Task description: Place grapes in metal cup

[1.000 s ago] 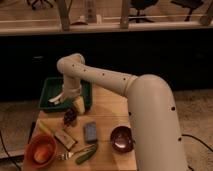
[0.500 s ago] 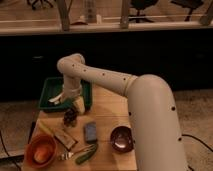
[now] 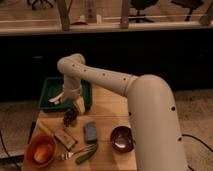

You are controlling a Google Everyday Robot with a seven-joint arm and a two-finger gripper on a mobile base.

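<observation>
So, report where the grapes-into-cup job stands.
Done: nothing yet. The grapes sit on the table, not in the metal cup. In hand: the gripper hangs just above the grapes, beside the green tray. Left: grasp them, carry them past the blue sponge, and release them in the cup.

Dark wall, speckled floor

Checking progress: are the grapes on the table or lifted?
On the table: grapes lie by the green tray, gripper just above.
</observation>
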